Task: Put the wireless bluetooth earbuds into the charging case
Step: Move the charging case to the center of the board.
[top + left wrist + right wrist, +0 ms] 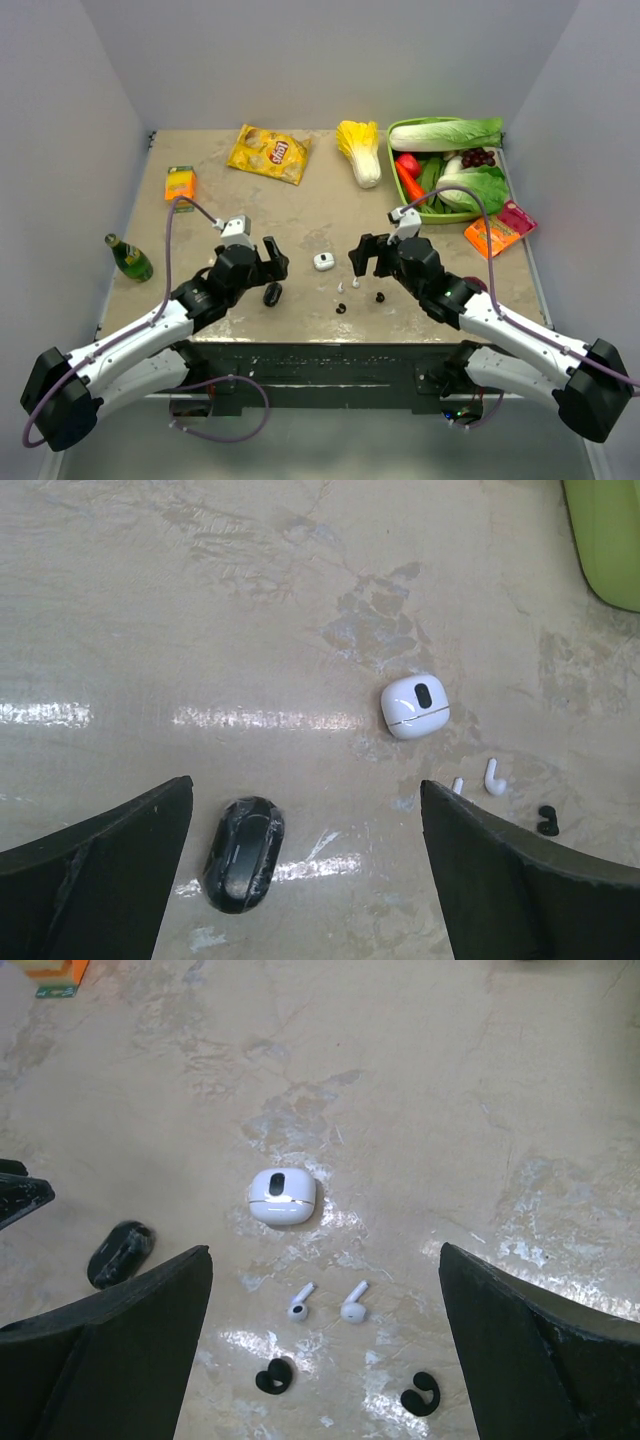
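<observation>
A closed white charging case (323, 262) sits mid-table, also in the left wrist view (415, 706) and the right wrist view (283, 1196). A closed black charging case (272, 294) (243, 853) (120, 1254) lies to its left. Two white earbuds (299, 1303) (354, 1303) and two black earbuds (274, 1377) (421, 1394) lie loose on the table in front of the white case. My left gripper (275, 258) (306, 782) is open and empty above the black case. My right gripper (368, 258) (325, 1250) is open and empty above the buds.
A green bottle (130, 258) lies at the left edge. An orange box (180, 184), a yellow chips bag (268, 153) and a yellow-white cabbage (360, 150) are at the back. A green basket (392, 140) of vegetables and an orange packet (497, 232) are at the right.
</observation>
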You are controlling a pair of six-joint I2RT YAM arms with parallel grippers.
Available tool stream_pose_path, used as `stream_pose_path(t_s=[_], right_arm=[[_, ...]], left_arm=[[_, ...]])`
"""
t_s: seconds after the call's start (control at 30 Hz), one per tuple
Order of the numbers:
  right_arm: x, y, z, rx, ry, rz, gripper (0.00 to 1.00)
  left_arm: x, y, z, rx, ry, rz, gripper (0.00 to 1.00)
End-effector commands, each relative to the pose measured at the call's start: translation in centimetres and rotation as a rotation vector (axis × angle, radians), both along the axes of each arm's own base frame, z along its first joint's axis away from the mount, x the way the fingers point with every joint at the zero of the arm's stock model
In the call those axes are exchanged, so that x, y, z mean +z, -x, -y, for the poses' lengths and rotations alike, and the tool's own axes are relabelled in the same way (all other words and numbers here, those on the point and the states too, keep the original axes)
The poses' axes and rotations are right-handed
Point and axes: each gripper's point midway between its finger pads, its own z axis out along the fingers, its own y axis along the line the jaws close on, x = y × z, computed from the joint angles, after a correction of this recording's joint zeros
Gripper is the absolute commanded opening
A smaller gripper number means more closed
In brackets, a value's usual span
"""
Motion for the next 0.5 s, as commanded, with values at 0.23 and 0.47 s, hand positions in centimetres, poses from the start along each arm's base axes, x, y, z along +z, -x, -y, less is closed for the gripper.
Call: stream_pose_path(t_s=[0.23,0.47], right_arm=[[0.6,0.3,-0.5,0.043,-0.015,0.021,0.98],[0.3,0.9,-0.6,0.065,-0.033,0.01,0.98]], left_arm=[[-3.5,1.2,-2.6,0.088,-0.111,-0.104,0.88],[-5.0,2.6,-3.9,0.157,-0.053,-0.139,0.68]])
